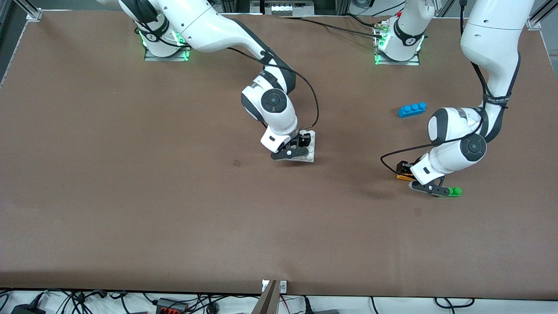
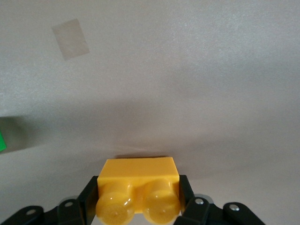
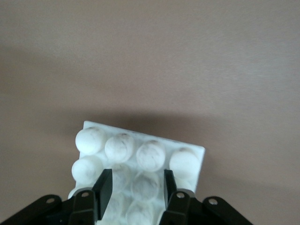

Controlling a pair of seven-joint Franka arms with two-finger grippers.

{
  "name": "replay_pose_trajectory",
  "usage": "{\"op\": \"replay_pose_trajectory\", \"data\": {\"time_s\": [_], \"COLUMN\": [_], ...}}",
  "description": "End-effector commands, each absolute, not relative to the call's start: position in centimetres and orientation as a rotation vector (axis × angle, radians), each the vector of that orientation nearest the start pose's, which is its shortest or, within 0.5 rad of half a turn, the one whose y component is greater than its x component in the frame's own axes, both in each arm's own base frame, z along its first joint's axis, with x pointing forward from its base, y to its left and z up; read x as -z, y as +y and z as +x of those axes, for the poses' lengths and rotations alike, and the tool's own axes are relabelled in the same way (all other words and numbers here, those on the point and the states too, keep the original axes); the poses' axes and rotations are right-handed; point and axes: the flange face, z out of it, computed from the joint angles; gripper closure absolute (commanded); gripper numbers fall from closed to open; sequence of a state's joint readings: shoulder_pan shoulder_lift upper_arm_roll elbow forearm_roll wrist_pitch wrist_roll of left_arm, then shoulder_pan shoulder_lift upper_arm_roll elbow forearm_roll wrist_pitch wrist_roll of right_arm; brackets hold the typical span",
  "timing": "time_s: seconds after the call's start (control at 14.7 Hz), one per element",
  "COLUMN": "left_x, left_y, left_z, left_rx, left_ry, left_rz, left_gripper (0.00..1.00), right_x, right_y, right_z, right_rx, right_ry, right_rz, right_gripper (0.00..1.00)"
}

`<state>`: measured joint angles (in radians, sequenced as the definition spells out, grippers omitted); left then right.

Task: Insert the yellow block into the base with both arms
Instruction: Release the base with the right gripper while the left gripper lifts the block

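Note:
The yellow block (image 2: 136,171) sits between the fingers of my left gripper (image 2: 138,194), both pads flat against its sides and its two studs facing the camera. In the front view, the left gripper (image 1: 404,171) is low at the table toward the left arm's end, part open around the yellow block (image 1: 405,176). The white studded base (image 3: 187,161) lies under my right gripper (image 3: 136,183), whose fingers are part open above its studs. In the front view, the right gripper (image 1: 302,144) is above the base (image 1: 310,151) near the table's middle.
A green brick (image 1: 455,191) lies on the table beside the left gripper, nearer the front camera; its edge (image 2: 1,140) shows in the left wrist view. A blue three-stud brick (image 1: 412,109) lies closer to the left arm's base. Small tape patches (image 1: 236,163) mark the mat.

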<state>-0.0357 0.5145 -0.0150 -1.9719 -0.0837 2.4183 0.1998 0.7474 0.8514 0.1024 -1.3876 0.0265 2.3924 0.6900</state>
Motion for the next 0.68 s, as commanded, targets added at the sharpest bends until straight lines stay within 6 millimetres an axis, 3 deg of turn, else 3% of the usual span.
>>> {"op": "replay_pose_trajectory", "data": {"time_s": [0.0,0.14,0.2,0.41,0.48,0.54,0.61], "left_x": [-22.3,-22.7,-22.9,-24.2,-25.4,-25.9,-26.5], "left_y": [-3.6,-4.0,-4.3,-5.7,-6.2,-7.1,-9.6], "left_z": [61.0,60.9,60.8,60.4,60.4,60.3,60.0], "left_rx": [-0.143,-0.181,-0.186,-0.220,-0.214,-0.226,-0.244], "left_ry": [0.276,0.264,0.270,0.289,0.295,0.306,0.332], "left_rz": [-3.210,-3.211,-3.211,-3.226,-3.226,-3.224,-3.234], "left_gripper": [0.30,0.29,0.29,0.30,0.30,0.30,0.30], "right_x": [-26.5,-30.8,-32.9,-38.2,-39.8,-41.1,-42.5], "right_y": [54.1,52.4,50.6,44.6,43.1,41.3,39.1], "right_z": [51.2,52.1,53.2,56.2,56.7,57.4,58.3], "right_rx": [0.061,0.050,0.035,-0.012,-0.018,-0.026,-0.038], "right_ry": [-0.159,-0.144,-0.111,-0.029,-0.002,0.029,0.067], "right_rz": [-2.983,-3.006,-3.026,-3.070,-3.077,-3.083,-3.091], "right_gripper": [0.42,0.42,0.41,0.16,0.00,0.00,0.00]}}
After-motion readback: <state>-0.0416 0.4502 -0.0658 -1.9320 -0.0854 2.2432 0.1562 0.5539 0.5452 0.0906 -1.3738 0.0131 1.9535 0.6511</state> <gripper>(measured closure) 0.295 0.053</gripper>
